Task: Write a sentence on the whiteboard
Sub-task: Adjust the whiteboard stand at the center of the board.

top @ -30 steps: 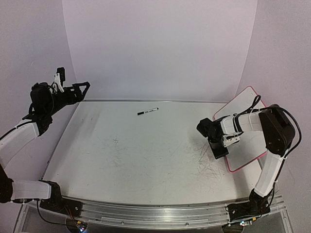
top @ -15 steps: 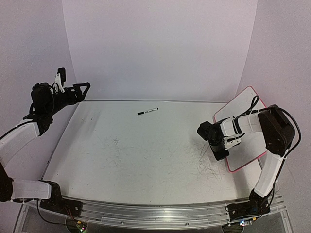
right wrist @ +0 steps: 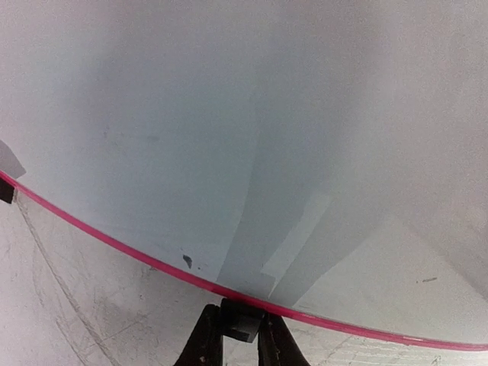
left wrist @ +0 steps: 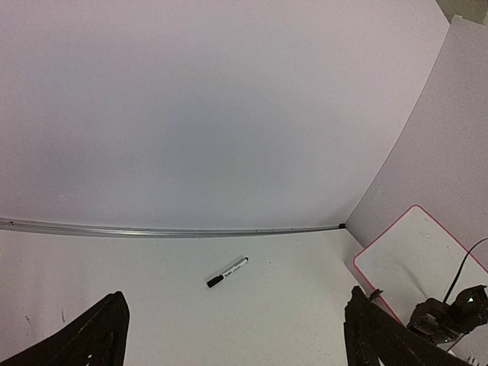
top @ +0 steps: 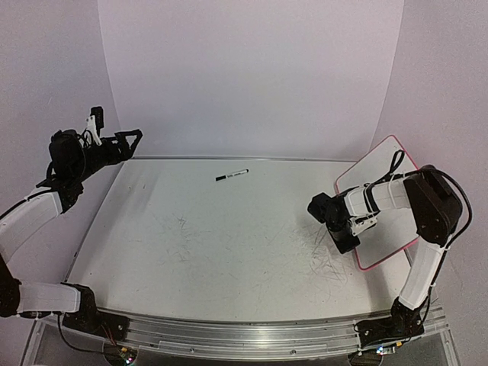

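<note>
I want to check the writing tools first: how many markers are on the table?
1. The marker lies at the far middle of the table, left of the whiteboard. Another may be hidden under the whiteboard or the right arm.

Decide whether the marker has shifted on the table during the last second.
No. The marker lies just as close to the table's far edge as before.

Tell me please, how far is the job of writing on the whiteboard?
Done: nothing is written; the whiteboard looks blank. In hand: the right gripper pinches its pink rim. Left: the marker lies untouched on the table, and the left gripper is open and raised far from it. Picking up the marker and writing the sentence remain.
</note>
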`<state>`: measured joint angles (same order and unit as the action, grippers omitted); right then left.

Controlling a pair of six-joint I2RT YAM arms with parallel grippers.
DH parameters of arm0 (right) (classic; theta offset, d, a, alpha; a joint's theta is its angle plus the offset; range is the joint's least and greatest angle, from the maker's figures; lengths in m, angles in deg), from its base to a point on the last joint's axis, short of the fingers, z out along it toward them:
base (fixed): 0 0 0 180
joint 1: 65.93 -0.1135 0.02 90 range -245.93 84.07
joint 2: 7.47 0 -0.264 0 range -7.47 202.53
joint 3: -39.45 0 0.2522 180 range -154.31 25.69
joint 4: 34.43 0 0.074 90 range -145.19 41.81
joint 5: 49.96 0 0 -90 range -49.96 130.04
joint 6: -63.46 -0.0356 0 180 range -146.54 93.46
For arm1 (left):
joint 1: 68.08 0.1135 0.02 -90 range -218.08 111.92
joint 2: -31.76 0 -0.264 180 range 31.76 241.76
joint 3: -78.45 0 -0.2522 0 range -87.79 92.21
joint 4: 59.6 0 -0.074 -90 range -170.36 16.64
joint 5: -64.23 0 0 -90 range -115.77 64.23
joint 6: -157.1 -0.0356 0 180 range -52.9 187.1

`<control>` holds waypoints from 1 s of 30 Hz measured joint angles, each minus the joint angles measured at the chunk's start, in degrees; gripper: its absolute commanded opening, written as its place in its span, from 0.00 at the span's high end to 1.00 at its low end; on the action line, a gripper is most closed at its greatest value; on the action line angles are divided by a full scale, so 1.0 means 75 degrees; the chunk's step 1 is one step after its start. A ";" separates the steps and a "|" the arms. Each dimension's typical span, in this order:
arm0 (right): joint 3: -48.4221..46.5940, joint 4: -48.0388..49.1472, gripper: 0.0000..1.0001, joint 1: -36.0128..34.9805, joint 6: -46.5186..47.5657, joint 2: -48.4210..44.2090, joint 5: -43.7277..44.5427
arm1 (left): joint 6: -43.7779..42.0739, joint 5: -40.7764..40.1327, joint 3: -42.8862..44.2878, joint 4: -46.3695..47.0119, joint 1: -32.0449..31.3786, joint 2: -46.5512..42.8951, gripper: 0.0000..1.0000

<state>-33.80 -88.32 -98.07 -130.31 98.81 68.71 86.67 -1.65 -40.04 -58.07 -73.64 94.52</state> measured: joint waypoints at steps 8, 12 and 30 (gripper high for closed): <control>0.0171 0.0136 1.00 -0.0393 0.0484 -0.0007 0.0316 | 0.0000 0.0038 0.0000 0.0000 -0.0003 0.0037 0.01; 0.0470 0.0390 1.00 -0.0651 0.0944 -0.0177 0.0507 | 0.0003 0.0047 0.0000 0.0003 -0.0003 0.0038 0.01; 0.2624 0.3106 1.00 -0.0864 0.4405 -0.2010 0.0011 | 0.0003 0.0058 0.0000 0.0003 -0.0003 0.0127 0.01</control>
<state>-14.12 -65.02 -104.54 -97.27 83.73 68.79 86.69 -1.22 -40.04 -58.05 -73.67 95.47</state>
